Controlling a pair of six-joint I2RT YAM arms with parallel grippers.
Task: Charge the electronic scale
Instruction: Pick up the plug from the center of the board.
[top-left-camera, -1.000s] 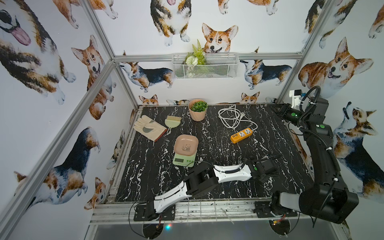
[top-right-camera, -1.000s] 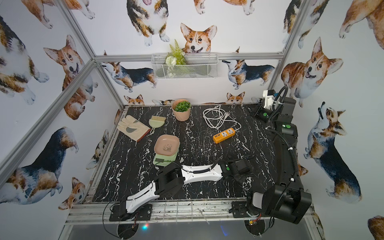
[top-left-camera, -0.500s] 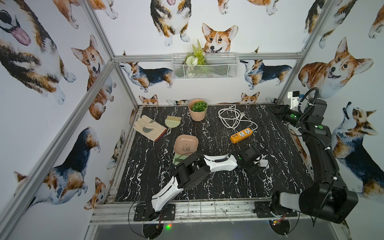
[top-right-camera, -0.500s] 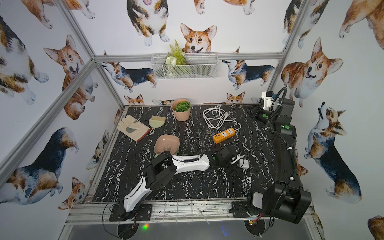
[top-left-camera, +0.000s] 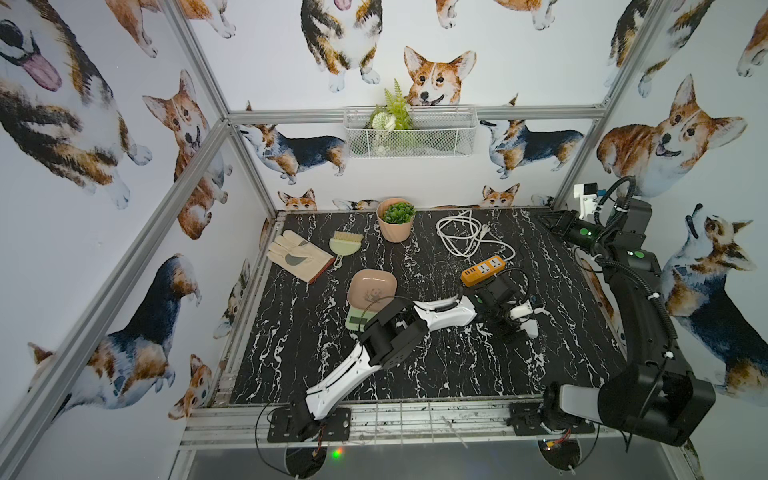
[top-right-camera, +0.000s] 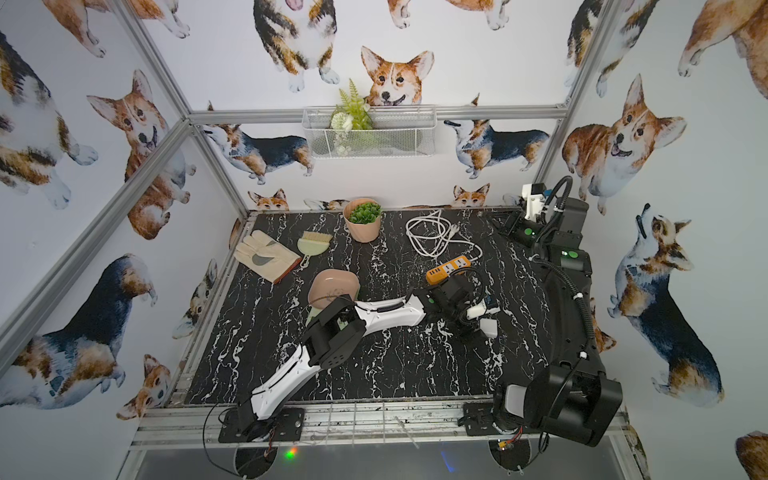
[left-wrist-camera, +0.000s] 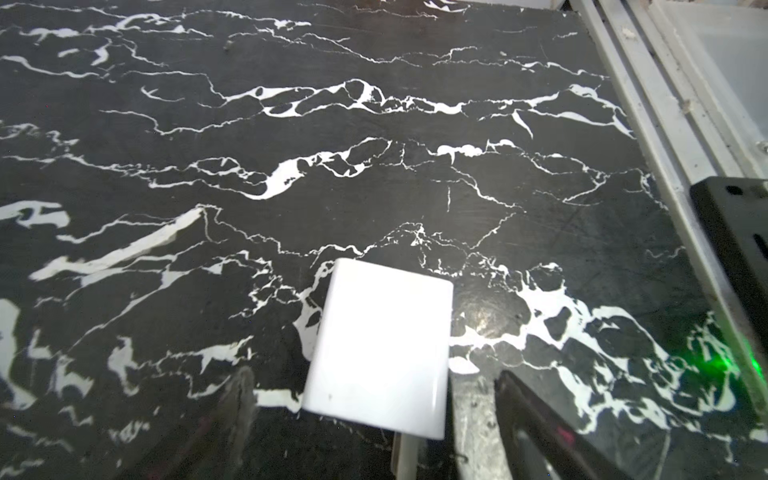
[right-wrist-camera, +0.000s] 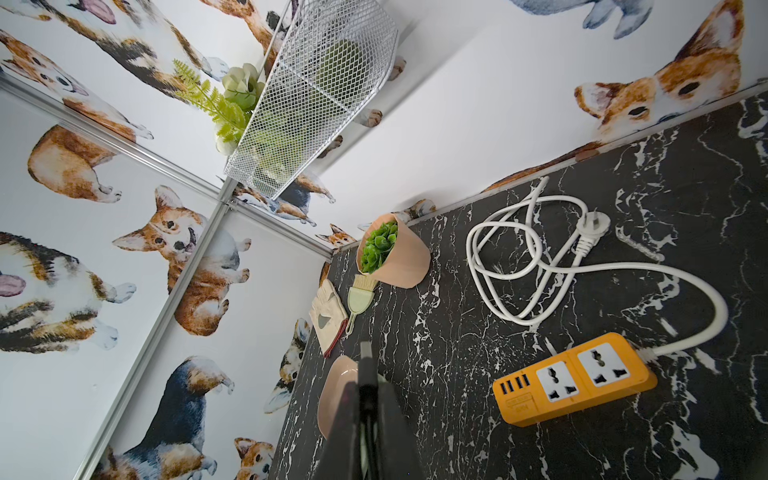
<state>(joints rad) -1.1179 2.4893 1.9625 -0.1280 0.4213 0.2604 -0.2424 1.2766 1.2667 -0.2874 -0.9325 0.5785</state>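
The electronic scale (top-left-camera: 358, 320), pale green with a pink panda dish (top-right-camera: 332, 286), stands mid-table; my white left arm crosses partly over it. The dish (right-wrist-camera: 338, 390) also shows in the right wrist view. My left gripper (top-left-camera: 519, 330) is open at the right of the table, low over a small white charger block (left-wrist-camera: 380, 353) that lies on the black marble between its fingers (left-wrist-camera: 540, 428), with gaps on both sides. The block (top-right-camera: 489, 327) shows in both top views. My right gripper (top-left-camera: 548, 222) is shut and empty at the back right corner.
An orange power strip (top-left-camera: 482, 270) with a coiled white cord (top-left-camera: 465, 235) lies just behind the left gripper. A potted plant (top-left-camera: 395, 220), a small brush (top-left-camera: 345, 245) and a work glove (top-left-camera: 297, 257) are at the back left. A metal rail (left-wrist-camera: 665, 124) edges the table.
My left arm's elbow has risen and swung toward the scale, and its gripper has shifted a little toward the power strip; the white block now shows beside it. The right arm has stayed still.
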